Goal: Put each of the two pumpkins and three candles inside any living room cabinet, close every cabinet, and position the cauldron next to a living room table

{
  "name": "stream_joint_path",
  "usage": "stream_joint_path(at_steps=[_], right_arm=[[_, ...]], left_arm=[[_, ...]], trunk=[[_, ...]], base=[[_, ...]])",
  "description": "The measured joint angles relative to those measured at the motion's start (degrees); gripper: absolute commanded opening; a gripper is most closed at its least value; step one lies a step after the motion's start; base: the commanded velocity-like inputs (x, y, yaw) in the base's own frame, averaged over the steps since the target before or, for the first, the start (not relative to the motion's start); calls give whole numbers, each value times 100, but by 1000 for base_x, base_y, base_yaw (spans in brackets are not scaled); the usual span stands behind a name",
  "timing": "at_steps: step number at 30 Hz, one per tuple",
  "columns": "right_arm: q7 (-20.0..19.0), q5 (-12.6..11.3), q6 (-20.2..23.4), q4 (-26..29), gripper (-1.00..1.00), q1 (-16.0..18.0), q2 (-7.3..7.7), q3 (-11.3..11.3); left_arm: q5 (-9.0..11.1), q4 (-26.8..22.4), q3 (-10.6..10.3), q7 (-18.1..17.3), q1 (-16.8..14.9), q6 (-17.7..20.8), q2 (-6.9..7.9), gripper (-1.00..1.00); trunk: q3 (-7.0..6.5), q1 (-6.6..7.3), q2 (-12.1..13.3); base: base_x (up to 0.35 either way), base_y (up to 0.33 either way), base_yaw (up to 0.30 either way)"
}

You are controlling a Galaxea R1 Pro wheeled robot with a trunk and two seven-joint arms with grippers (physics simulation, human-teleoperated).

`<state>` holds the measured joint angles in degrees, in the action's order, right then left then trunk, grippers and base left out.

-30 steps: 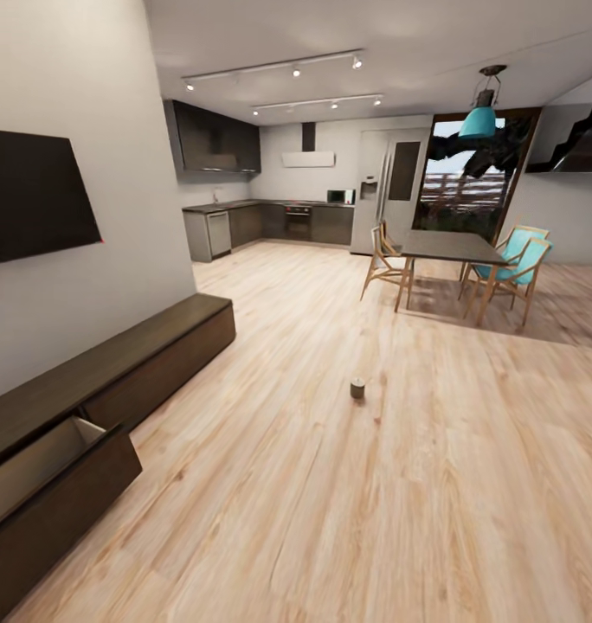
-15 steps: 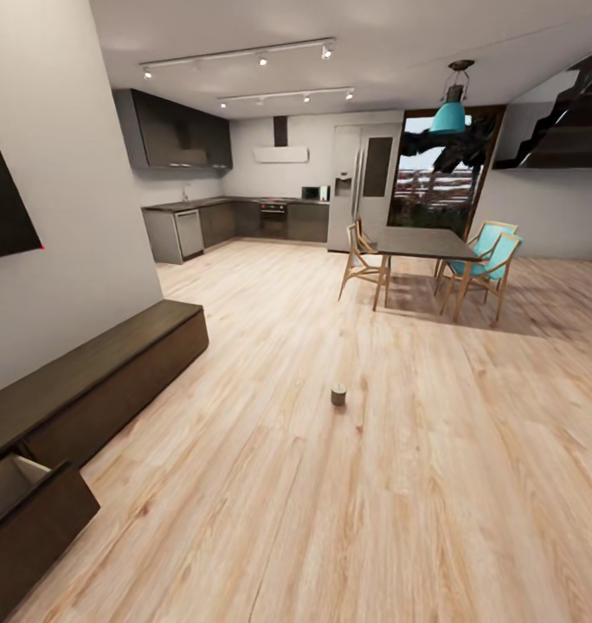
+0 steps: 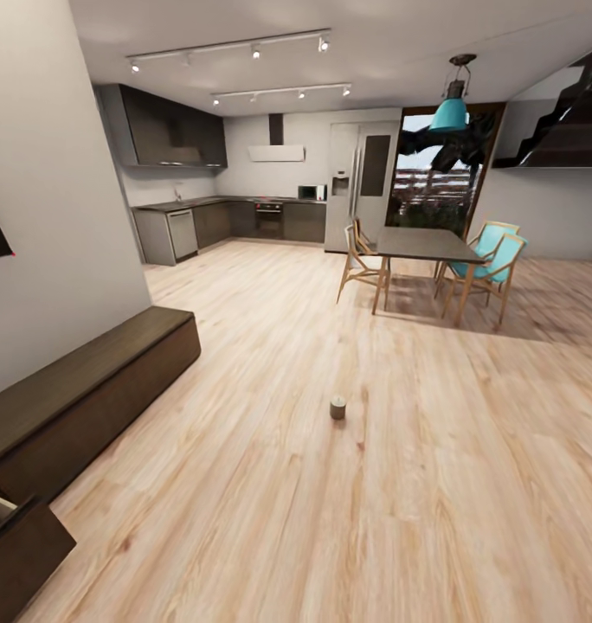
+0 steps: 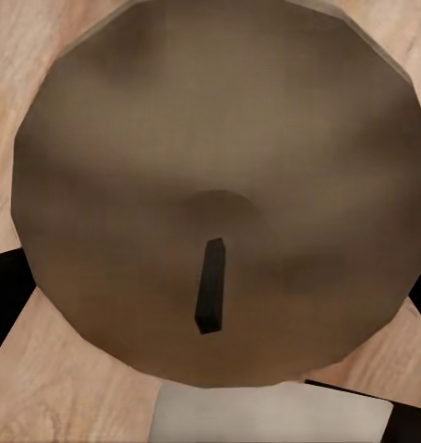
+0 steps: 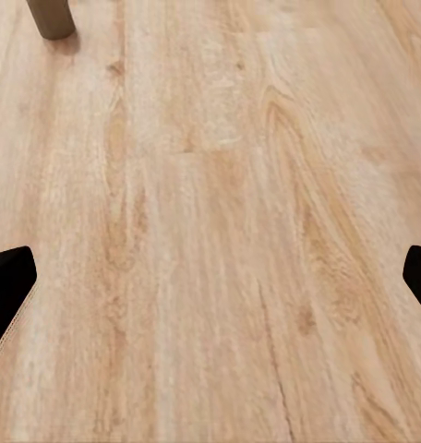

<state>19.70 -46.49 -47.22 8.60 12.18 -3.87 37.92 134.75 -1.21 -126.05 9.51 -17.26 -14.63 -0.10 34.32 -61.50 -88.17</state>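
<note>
A beige-tan candle (image 4: 220, 166) with a dark wick sits very close in the left wrist view, between the dark fingers of my left gripper (image 4: 210, 309), which is open around it. Another candle (image 3: 337, 407) stands upright on the wooden floor mid-room; it is also in the right wrist view as a candle (image 5: 52, 17), well ahead of my right gripper (image 5: 210, 281), whose fingertips (image 5: 7, 288) are spread wide over bare floor. The long, low dark brown cabinet (image 3: 88, 385) runs along the left wall, with one drawer (image 3: 19, 541) pulled open at its near end. The pumpkins are out of view.
A dark dining table (image 3: 426, 244) with wooden and teal chairs (image 3: 491, 268) stands at the back right. Grey kitchen units (image 3: 235, 221) and a fridge (image 3: 357, 195) line the far wall. Wide wooden floor lies between the cabinet and the table.
The whole head view has shifted, so the camera moved: the cabinet, its open drawer and the wall screen slid toward the left edge. The candle on the floor stayed put.
</note>
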Motion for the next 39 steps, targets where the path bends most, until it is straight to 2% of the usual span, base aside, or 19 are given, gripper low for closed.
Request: stream_joint_path(at_steps=[11,39], right_arm=[[0,-2,-4,0,100,0,0,0],[0,0,-26,0,100,0,-1,0]], left_arm=[[0,1,-1,2,0,-4,0,-100],[0,1,-3,5,0,-9,0,-100]], trunk=[[-15,0,0],[-240,0,0]], base=[[330,0,0],[330,0,0]])
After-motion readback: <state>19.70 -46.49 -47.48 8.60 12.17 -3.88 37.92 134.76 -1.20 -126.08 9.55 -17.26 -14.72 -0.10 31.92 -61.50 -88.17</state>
